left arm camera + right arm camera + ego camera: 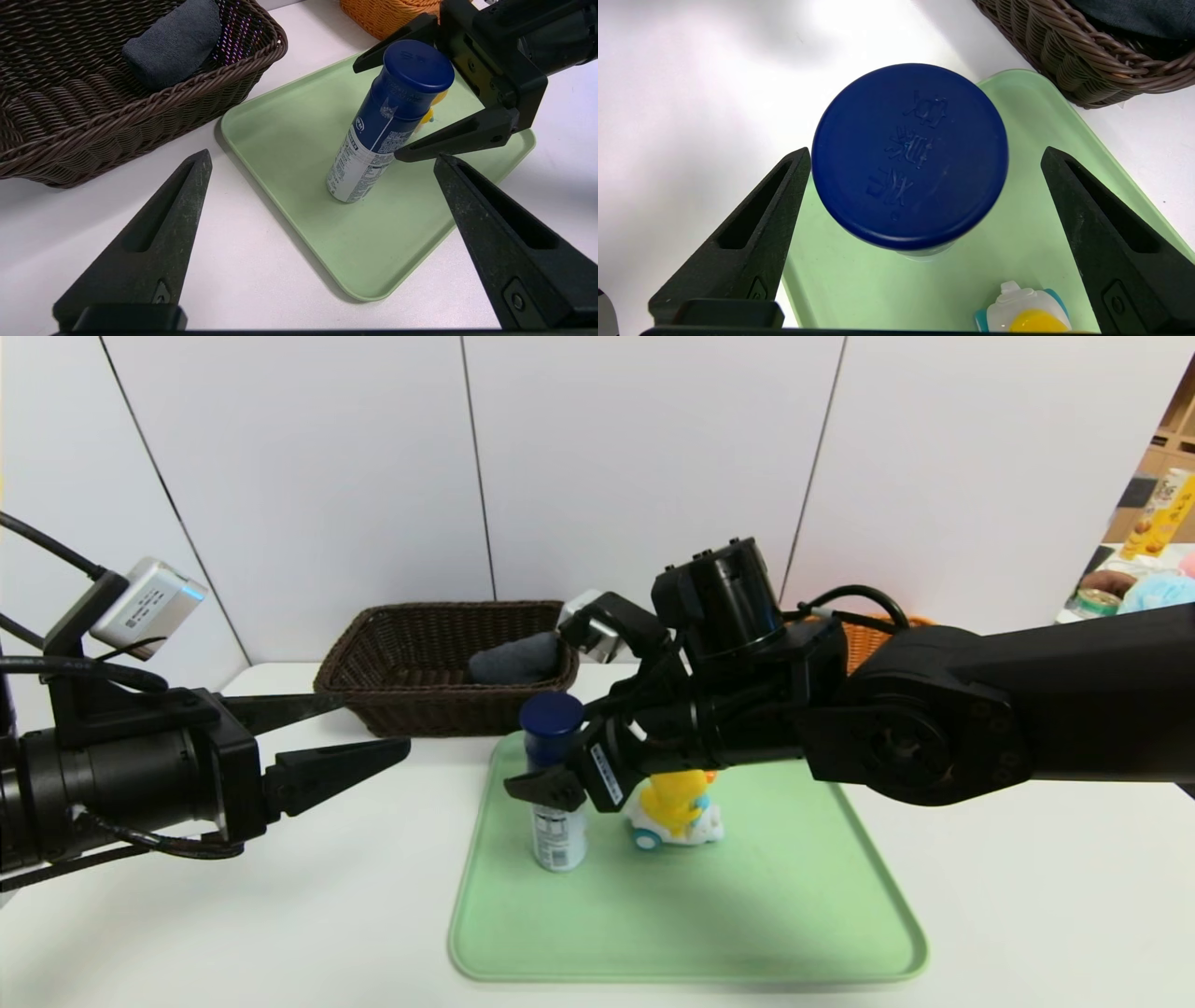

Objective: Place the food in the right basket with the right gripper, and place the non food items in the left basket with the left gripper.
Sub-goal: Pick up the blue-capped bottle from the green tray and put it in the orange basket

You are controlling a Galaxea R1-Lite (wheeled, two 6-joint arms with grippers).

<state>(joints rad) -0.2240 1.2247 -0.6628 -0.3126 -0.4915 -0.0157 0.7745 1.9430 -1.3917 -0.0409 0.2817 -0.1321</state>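
Straddling the blue-capped bottle (555, 784) with my right tool (560, 775), fingers wide, gripping nothing. Off-centre closing could topple it onto the toy (677, 807). Left tool (355, 733) open, empty.

Before me a white desk (1027, 896) meets a pale paneled wall (635, 457) split by thin dark seams. Far to my right, wooden shelving (1174, 434) and a cluttered side surface (1134, 588) show.

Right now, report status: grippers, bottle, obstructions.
Right gripper open, fingers either side of the bottle cap. Left gripper open, parked off the tray. Bottle upright on tray, toy beside it.
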